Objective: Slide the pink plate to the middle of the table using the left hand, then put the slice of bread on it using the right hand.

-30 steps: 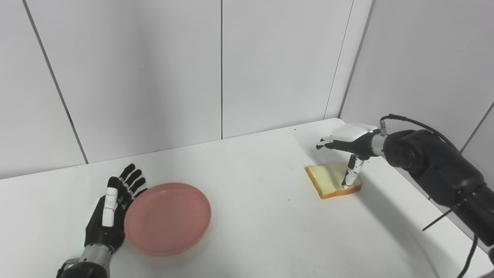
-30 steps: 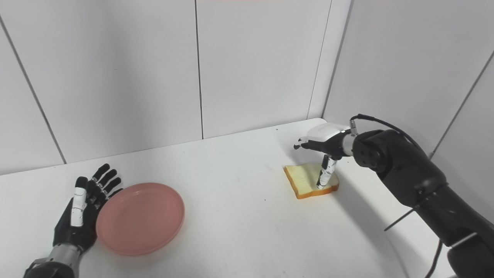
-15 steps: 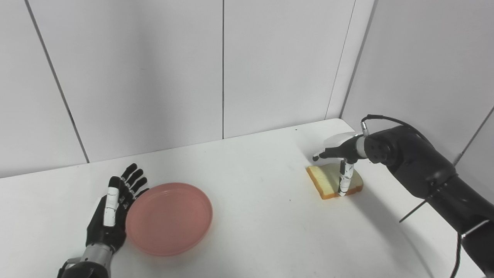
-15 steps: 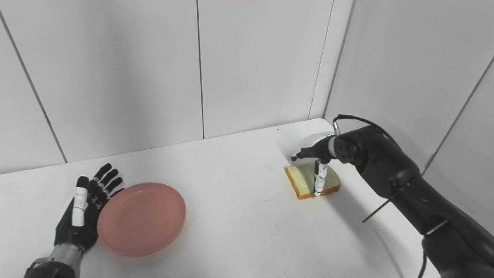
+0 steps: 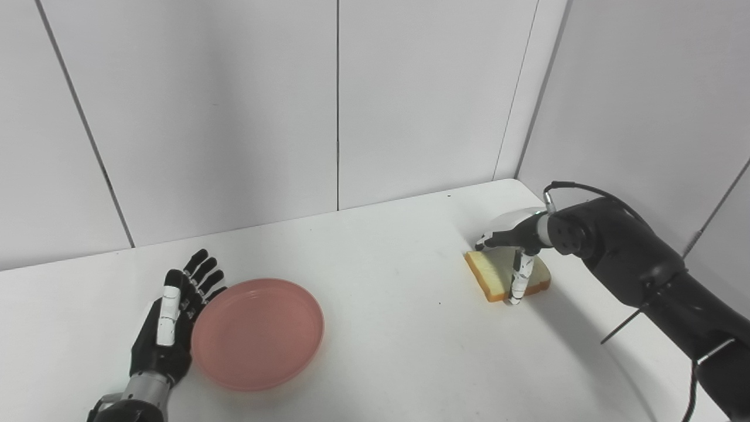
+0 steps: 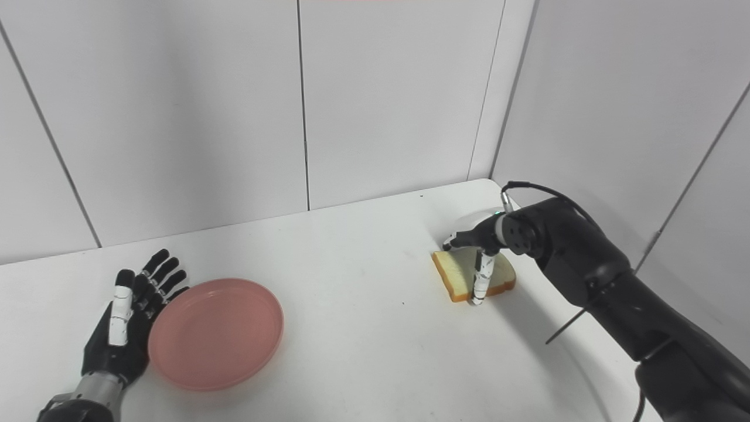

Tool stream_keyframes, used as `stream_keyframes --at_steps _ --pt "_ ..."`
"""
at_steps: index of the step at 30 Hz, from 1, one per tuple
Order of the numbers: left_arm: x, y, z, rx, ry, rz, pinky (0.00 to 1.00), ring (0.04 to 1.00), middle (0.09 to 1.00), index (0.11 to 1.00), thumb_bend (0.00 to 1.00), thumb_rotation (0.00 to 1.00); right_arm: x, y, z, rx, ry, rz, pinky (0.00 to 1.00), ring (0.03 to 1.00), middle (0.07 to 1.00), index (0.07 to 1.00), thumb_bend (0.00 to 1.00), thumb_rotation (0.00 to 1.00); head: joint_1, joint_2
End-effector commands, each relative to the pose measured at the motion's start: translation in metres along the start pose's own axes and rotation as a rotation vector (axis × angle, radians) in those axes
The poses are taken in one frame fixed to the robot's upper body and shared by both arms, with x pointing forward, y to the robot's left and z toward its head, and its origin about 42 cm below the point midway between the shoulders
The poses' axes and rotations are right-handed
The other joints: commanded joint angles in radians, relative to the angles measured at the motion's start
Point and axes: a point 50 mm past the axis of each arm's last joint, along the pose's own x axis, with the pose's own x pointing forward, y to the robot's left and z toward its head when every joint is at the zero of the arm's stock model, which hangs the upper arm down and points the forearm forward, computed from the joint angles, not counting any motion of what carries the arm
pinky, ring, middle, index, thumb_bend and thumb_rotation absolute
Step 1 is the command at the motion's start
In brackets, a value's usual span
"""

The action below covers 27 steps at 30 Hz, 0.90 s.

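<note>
The pink plate (image 5: 258, 333) lies flat on the white table (image 5: 387, 328), left of the middle. My left hand (image 5: 170, 319) is open, fingers straight, its edge against the plate's left rim. The slice of bread (image 5: 498, 274) lies flat at the right, near the corner of the walls. My right hand (image 5: 515, 237) is over the bread with fingers spread across its far edge and the thumb pointing down at its near edge. It also shows in the right eye view (image 6: 477, 246). The bread rests on the table.
White wall panels close the table at the back and on the right, close to the bread. A cable (image 5: 577, 187) loops off my right wrist. The table's front right edge curves near my right forearm (image 5: 656, 281).
My right hand has come down and a little left over the bread, the thumb moving from its top to its near edge. The plate and left hand have hardly moved.
</note>
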Motion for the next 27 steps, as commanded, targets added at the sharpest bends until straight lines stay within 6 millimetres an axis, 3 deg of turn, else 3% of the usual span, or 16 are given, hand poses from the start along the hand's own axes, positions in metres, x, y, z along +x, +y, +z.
stream_keyframes --at_steps 1,9,12,15,17,20,27 --pt "-0.005 0.000 -0.009 -0.015 0.038 -0.005 0.83 0.904 0.927 0.881 0.89 0.89 -0.011 -0.016 -0.015 0.004 0.059 -0.063 1.00 1.000 1.000 0.925 1.00 0.31 0.000 0.001" --pt "-0.006 0.000 -0.009 -0.022 0.041 -0.007 0.83 0.907 0.933 0.880 0.90 0.88 -0.005 -0.003 -0.013 0.005 0.072 -0.065 1.00 1.000 1.000 0.916 1.00 0.28 0.003 0.006" --pt "-0.006 0.000 -0.009 -0.020 0.042 -0.008 0.83 0.909 0.933 0.879 0.90 0.88 -0.002 0.004 -0.013 0.019 0.069 -0.103 0.94 0.972 0.983 0.902 1.00 0.24 0.003 0.006" --pt "-0.006 0.001 -0.009 -0.011 0.044 -0.009 0.82 0.906 0.934 0.879 0.89 0.89 0.001 0.012 -0.013 0.045 0.043 -0.128 0.75 0.815 0.884 0.892 0.98 0.18 0.004 0.007" --pt "-0.006 0.002 -0.009 -0.011 0.045 -0.007 0.82 0.903 0.934 0.878 0.89 0.89 0.003 0.015 -0.014 0.064 0.029 -0.131 0.61 0.672 0.763 0.882 0.91 0.15 0.003 0.008" --pt "-0.007 0.002 -0.010 -0.017 0.046 -0.005 0.82 0.904 0.935 0.878 0.90 0.88 0.004 0.016 -0.014 0.032 0.026 -0.115 0.56 0.600 0.665 0.844 0.84 0.20 0.002 0.008" --pt "-0.007 0.000 -0.011 -0.013 0.047 -0.004 0.81 0.897 0.930 0.869 0.91 0.89 0.002 0.019 -0.015 0.054 0.027 -0.115 0.46 0.497 0.564 0.817 0.84 0.19 0.002 0.009"
